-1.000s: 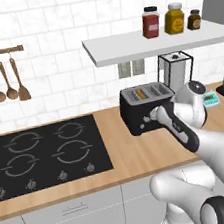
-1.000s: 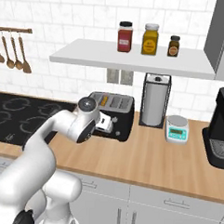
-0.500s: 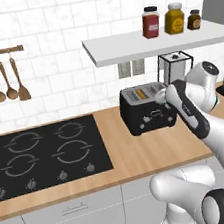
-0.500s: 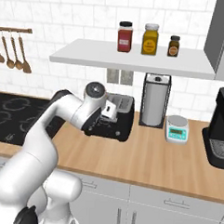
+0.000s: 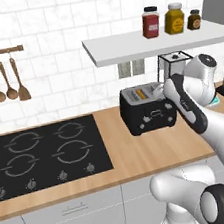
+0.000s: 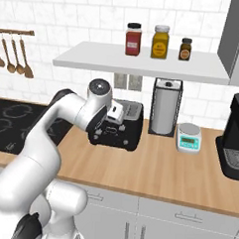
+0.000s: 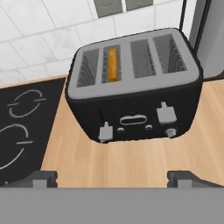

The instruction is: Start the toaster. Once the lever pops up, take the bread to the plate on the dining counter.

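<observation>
White tile and a light-wood counter point(image 5: 140, 155) are framing your work here, with a black cooktop point(image 5: 44, 156) set into the counter.

Your hand view is giving you what the base cameras are not: the toaster point(image 7: 135, 87) seen from above and in front, straight ahead of your fingertips point(image 7: 41, 178), its four slots open to you and the bread point(image 7: 113, 64) sitting edge-up in the second slot from the left. It is also showing the front panel, where the left lever is sitting lower than the right one, with small knobs and an oval plate between them. No writing on that panel can be read.

The base views are supplying the surroundings. From the left one you are seeing the toaster point(image 5: 149, 110) with hanging utensils point(image 5: 2, 91) far off beside the cooktop, and three jars point(image 5: 172, 20) on the shelf above. The right base view is adding a paper-towel holder point(image 6: 165, 108), a small kitchen scale point(image 6: 189, 137) and a black coffee machine point(image 6: 234, 137) beyond the toaster point(image 6: 118, 125). The jar labels are too small to read.

Your arm is reaching forward with the elbow bent and the wrist tipped down, the gripper point(image 7: 116, 179) hanging just in front of the toaster's top front edge. Its fingers are standing wide apart, gripping nothing and apart from the toaster.
</observation>
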